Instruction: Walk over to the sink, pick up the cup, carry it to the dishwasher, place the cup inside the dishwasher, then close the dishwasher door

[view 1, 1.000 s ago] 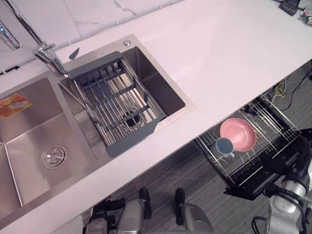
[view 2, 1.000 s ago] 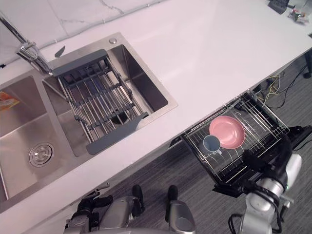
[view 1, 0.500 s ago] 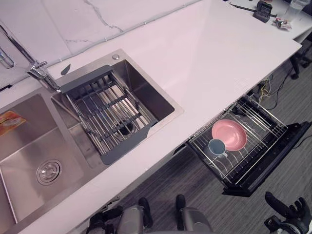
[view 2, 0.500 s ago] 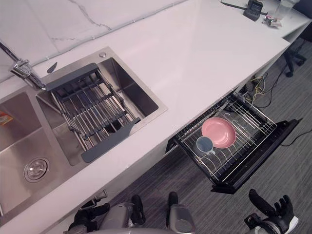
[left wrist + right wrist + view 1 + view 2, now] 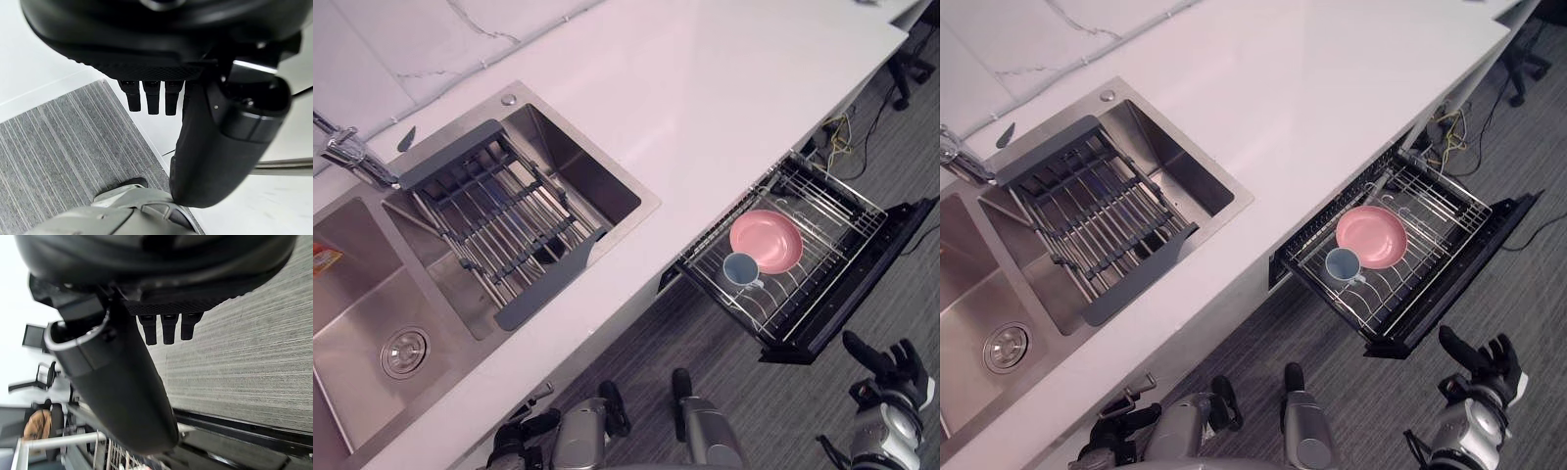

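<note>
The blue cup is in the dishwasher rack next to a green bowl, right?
No, the bowl is pink, not green. The left eye view shows the blue cup in the dishwasher rack right next to it.

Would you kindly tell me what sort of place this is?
Probably a kitchen mock-up in an office or lab: a steel double sink in a white counter, an open dishwasher rack holding a cup and pink bowl, and grey carpet.

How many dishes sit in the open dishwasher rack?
2: pink bowl in mid rack; blue cup beside it, toward the sink. More could hide under the counter.
</note>
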